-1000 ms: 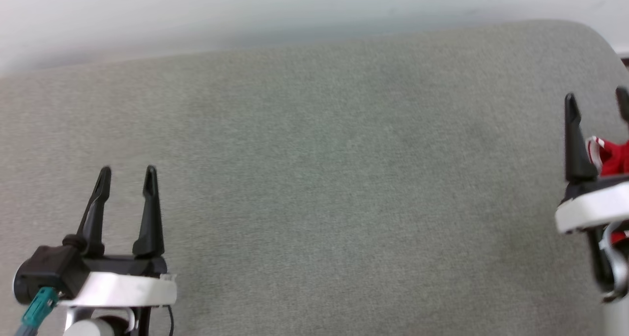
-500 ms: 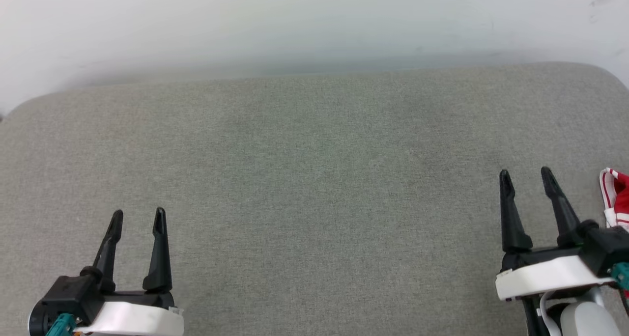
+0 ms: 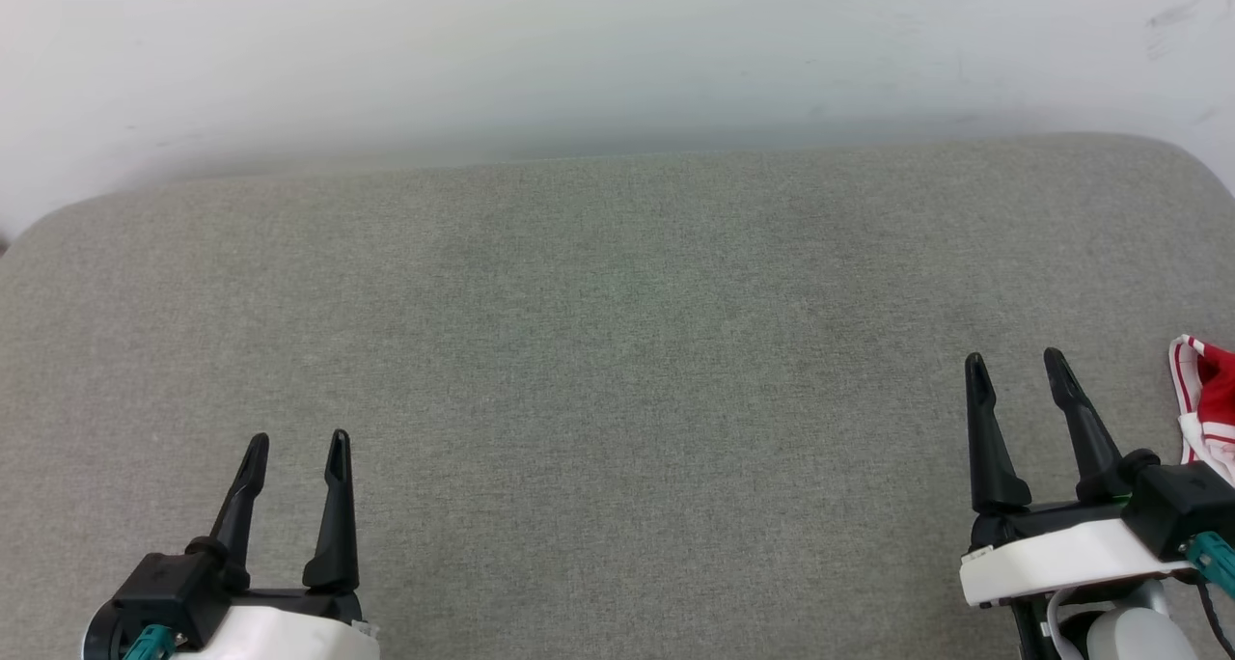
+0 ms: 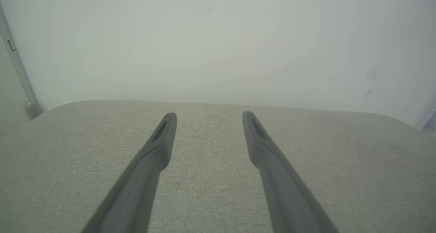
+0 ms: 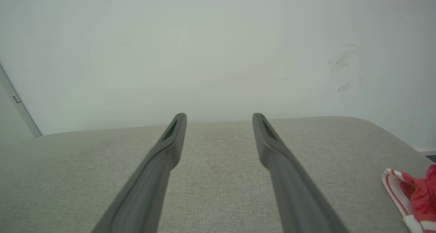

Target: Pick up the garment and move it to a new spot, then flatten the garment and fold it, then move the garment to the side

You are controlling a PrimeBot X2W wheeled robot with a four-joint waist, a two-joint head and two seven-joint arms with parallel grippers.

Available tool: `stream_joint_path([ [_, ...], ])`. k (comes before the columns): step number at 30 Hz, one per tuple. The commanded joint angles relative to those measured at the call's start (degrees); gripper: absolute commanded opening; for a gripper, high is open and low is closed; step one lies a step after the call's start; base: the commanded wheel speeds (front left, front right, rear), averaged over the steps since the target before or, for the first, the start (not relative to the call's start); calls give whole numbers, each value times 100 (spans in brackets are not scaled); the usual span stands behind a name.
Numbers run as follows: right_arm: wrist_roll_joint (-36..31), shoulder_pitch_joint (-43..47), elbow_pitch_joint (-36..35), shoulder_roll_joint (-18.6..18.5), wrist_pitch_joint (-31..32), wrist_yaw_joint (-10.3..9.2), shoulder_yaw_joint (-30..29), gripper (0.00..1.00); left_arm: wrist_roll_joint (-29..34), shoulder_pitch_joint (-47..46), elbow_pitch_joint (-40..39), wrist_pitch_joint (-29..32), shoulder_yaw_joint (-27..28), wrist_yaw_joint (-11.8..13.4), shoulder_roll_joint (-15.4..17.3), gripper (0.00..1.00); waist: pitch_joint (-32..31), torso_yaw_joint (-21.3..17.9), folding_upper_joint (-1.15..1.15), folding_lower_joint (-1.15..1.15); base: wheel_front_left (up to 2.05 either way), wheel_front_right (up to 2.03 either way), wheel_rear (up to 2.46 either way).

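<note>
A corner of the red garment (image 3: 1210,399) with white-and-red striped trim lies on the grey cushion at the far right edge of the head view; most of it runs out of frame. The right wrist view catches the same garment (image 5: 415,197) at its lower right. My right gripper (image 3: 1014,363) hovers open just left of it, apart from the cloth, nothing between its fingers. My left gripper (image 3: 298,440) stands open at the lower left, far from the garment. In each wrist view the two dark fingers spread wide over bare fabric, left gripper (image 4: 209,114) and right gripper (image 5: 219,116).
The grey fabric cushion (image 3: 617,332) spans the whole work area, with rounded corners at far left and far right. A pale wall (image 3: 579,52) rises directly behind its back edge. A thin metal strip (image 4: 17,66) runs down the wall at the left.
The head camera has swung, shifting the whole picture. My right gripper, earlier over the garment at the right edge, now sits left of it. Both grippers stay open.
</note>
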Motion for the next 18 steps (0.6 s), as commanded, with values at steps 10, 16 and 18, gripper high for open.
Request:
stream_joint_path([
  [10, 92, 34, -34, 25, -24, -2, 21, 100, 104, 74, -8, -12, 109, 6, -90, 100, 0, -39, 0, 0, 0, 0, 0],
  [16, 144, 37, -34, 24, -24, -2, 38, 100, 40, 52, -99, -12, 132, 6, -143, 100, 10, -49, 0, 0, 0, 0, 0],
  [18, 144, 4, 35, 1, -5, 0, 31, 0, 45, 13, -44, 2, 117, 0, -160, 0, 12, -50, 0, 0, 0, 0, 0],
])
